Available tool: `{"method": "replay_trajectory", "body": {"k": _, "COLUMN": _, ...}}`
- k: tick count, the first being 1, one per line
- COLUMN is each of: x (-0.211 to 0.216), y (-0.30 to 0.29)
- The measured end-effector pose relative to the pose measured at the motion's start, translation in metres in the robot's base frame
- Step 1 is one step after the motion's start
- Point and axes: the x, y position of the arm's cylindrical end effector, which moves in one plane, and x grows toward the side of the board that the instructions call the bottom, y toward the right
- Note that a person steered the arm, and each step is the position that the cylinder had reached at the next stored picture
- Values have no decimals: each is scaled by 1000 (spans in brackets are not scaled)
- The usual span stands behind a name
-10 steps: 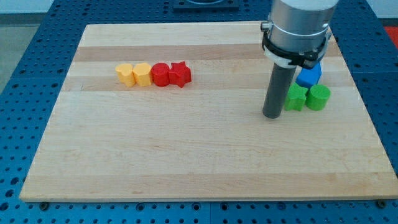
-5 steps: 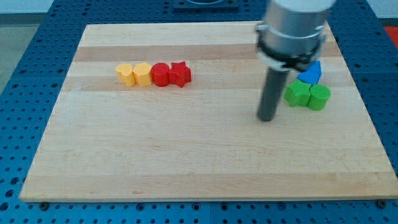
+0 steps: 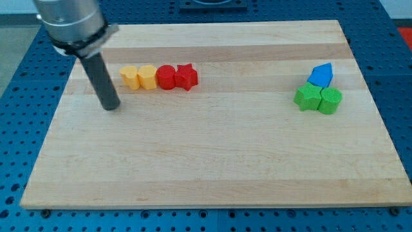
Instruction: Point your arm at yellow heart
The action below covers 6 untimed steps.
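My tip [image 3: 111, 106] is set on the worktop [image 3: 212, 167], near the yellow heart [image 3: 130, 77] at the row's left end, placed for pointing without contact. No jaws are fitted.

The board [image 3: 212, 161] is seen to be made of pale wood, with lengthwise grain and darker strips, smooth and faintly satin. The surface beneath it, the blue table [image 3: 13, 129], is shown as perforated sheet with a regular hole pattern. The yellow blocks [image 3: 138, 77], the red blocks [image 3: 176, 77], the green blocks [image 3: 318, 100] and the blue block [image 3: 320, 75] are rendered in matt, evenly coloured material resembling plastic. The rod [image 3: 103, 80] is finished in dull dark grey, and the housing [image 3: 69, 22] above it appears as brushed grey metal.
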Motion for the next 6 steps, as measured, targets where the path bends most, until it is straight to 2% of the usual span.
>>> {"method": "replay_trajectory", "body": {"k": 1, "x": -23, "y": -34}}
{"method": "replay_trajectory", "body": {"k": 2, "x": -55, "y": -42}}
{"method": "replay_trajectory", "body": {"k": 3, "x": -69, "y": -33}}
{"method": "replay_trajectory", "body": {"k": 6, "x": -70, "y": 26}}
